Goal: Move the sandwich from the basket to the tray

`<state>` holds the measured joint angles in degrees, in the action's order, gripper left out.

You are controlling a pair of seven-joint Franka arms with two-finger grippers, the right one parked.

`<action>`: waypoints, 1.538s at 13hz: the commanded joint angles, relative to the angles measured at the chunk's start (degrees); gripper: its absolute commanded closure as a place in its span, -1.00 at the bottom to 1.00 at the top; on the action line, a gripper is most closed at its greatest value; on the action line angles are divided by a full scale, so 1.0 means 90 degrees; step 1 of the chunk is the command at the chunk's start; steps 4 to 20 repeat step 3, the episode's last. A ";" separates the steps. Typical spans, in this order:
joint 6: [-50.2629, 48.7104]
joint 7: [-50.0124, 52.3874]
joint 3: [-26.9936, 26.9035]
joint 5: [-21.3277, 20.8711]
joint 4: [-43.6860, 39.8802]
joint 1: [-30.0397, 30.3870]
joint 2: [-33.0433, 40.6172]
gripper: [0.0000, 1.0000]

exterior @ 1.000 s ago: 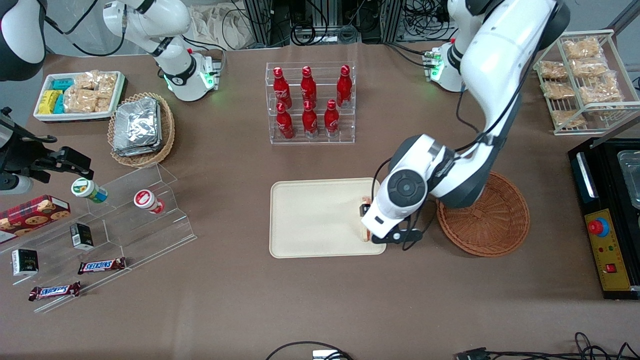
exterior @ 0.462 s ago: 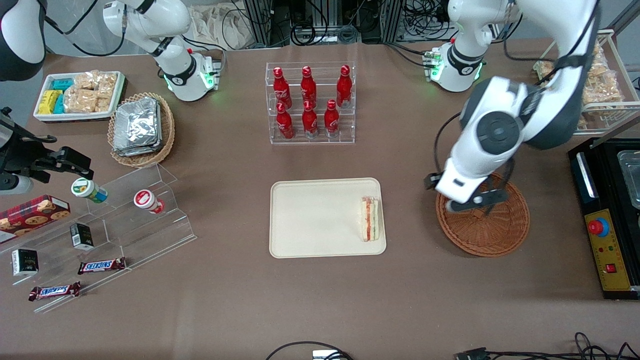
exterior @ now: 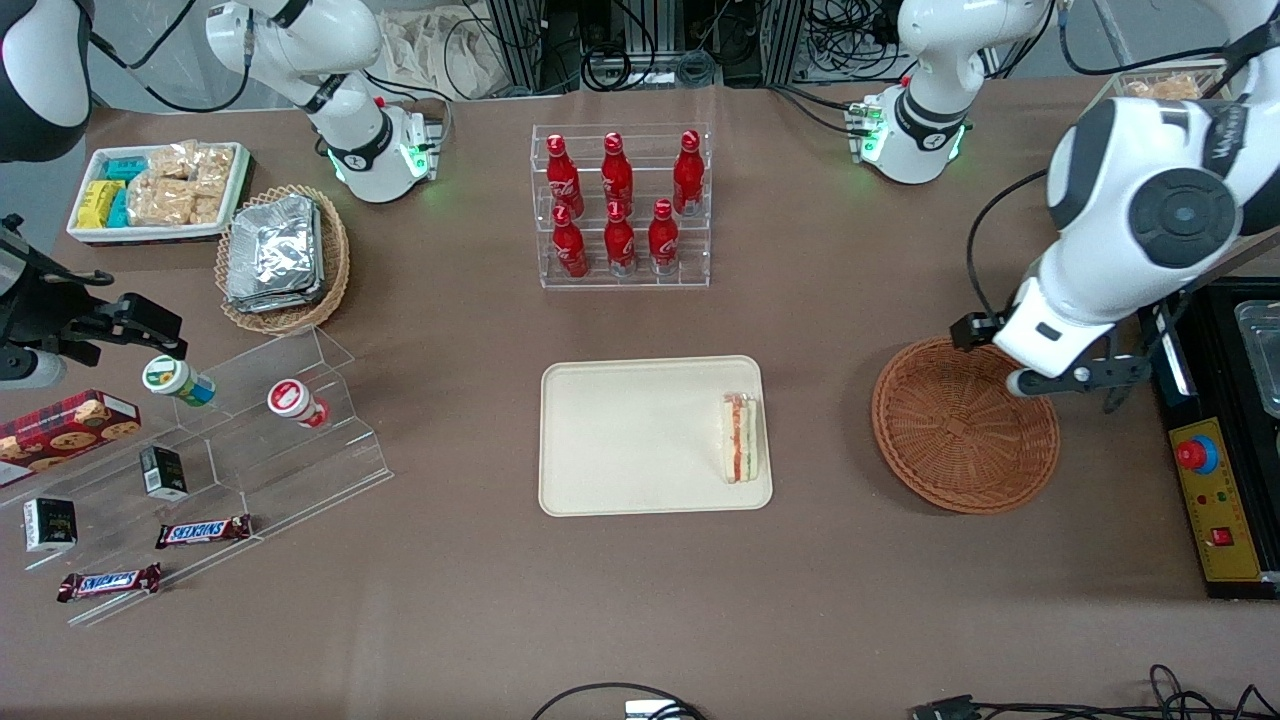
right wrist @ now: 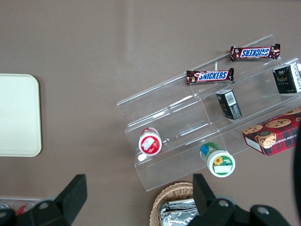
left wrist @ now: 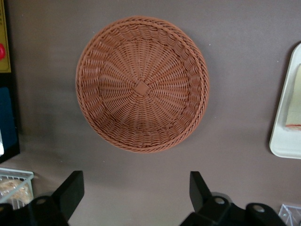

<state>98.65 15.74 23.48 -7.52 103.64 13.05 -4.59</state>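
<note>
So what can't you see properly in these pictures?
- Front view: the gripper sits above the basket rim, its jaws hidden under the arm; the wrist view shows them spread open.
- Wrist view: the sandwich and tray are cut off by the picture edge.
- Front view: the sandwich filling is too small to identify.

My bench: a table [exterior: 480,620] under a matt brown cover (evenly lit, with soft shadows). At its edge farthest from the front camera, black cables [exterior: 640,65] tangle among metal frame posts [exterior: 515,40].
</note>
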 commanded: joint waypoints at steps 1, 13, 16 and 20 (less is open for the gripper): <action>-0.0452 -0.0555 -0.0021 0.0103 -0.0672 0.0238 -0.0143 -1.00; -0.0715 -0.0675 -0.0021 0.0103 -0.1249 0.0259 -0.0475 -1.00; -0.0715 -0.0675 -0.0021 0.0103 -0.1249 0.0259 -0.0475 -1.00; -0.0715 -0.0675 -0.0021 0.0103 -0.1249 0.0259 -0.0475 -1.00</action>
